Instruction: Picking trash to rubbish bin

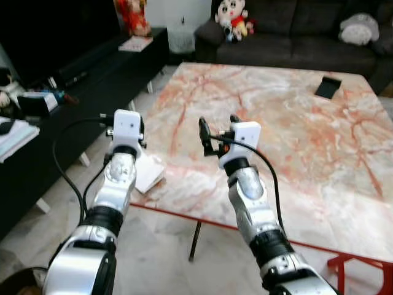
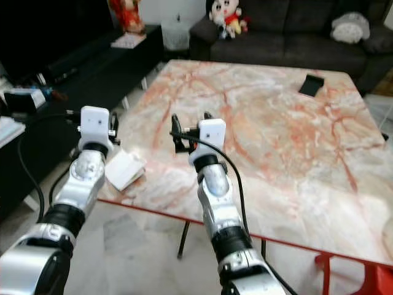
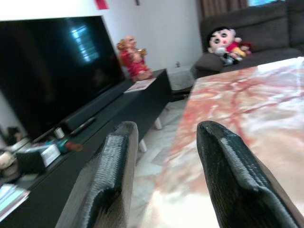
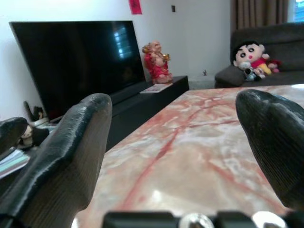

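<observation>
A flat white piece of paper [image 2: 124, 169] lies at the near left corner of a pink-veined marble table [image 1: 295, 123], wholly on the tabletop. The left gripper [image 3: 164, 175] hovers well above and beside this paper, over the table's left edge, its two black fingers spread apart and holding nothing. The right gripper [image 1: 218, 132] floats above the near part of the tabletop, a little further in, its fingers also spread wide and empty. A small black object [image 1: 328, 86] rests near the far right corner of the tabletop, well apart from both grippers. Left of the table runs a long black TV console [image 1: 92, 80] bearing a large dark television [image 4: 80, 61]. A dark sofa [image 1: 288, 37] stands beyond the far edge, with a cartoon doll [image 1: 232, 17] seated on it.
</observation>
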You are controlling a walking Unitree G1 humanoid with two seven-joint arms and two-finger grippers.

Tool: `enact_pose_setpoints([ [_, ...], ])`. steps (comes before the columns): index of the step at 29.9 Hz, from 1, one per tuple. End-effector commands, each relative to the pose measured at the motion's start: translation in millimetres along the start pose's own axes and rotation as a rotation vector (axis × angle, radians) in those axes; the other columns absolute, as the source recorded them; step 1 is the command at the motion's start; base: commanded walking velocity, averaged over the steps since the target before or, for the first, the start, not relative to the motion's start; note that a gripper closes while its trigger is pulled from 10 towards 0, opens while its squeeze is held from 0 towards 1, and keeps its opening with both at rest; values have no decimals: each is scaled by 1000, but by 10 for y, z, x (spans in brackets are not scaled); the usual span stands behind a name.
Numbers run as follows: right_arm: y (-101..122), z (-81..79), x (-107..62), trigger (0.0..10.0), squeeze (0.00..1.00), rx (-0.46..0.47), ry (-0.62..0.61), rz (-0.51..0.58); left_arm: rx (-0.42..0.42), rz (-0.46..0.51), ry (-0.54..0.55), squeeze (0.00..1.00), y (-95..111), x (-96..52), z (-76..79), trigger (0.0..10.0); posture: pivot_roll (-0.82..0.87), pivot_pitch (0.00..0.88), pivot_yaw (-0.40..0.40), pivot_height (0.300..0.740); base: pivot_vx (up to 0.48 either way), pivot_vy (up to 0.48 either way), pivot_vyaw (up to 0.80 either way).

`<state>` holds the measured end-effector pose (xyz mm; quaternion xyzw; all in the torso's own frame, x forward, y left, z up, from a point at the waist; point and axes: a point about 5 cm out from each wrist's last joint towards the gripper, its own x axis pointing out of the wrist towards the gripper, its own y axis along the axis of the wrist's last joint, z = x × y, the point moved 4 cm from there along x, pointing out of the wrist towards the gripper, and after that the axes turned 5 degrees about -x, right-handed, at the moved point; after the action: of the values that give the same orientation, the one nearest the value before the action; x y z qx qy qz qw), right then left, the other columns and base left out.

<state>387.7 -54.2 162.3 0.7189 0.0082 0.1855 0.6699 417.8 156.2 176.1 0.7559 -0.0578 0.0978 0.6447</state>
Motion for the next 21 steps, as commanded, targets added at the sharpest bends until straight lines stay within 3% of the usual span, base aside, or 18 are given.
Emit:
enact_pose_setpoints([
  [1, 23, 8, 19, 10000, 0, 7, -8, 5, 31, -7, -44, 0, -45, -43, 118, 10000, -76, 0, 38, 740, 0, 0, 0],
  [9, 15, 1, 4, 10000, 0, 8, -5, 6, 150, -4, -103, 0, -131, -139, 176, 10000, -75, 0, 41, 740, 0, 0, 0],
  [15, 19, 2, 10, 10000, 0, 7, -1, 6, 317, -47, -152, 0, -267, -195, 225, 10000, -75, 0, 41, 740, 0, 0, 0],
  [16, 14, 2, 7, 10000, 0, 6, 1, 5, 398, -61, -188, 0, -334, -226, 266, 10000, -77, 0, 39, 740, 0, 0, 0],
  [21, 10, 4, -3, 10000, 0, 5, 5, 4, 538, -71, -265, 0, -422, -275, 365, 10000, -76, 0, 34, 740, 0, 0, 0],
])
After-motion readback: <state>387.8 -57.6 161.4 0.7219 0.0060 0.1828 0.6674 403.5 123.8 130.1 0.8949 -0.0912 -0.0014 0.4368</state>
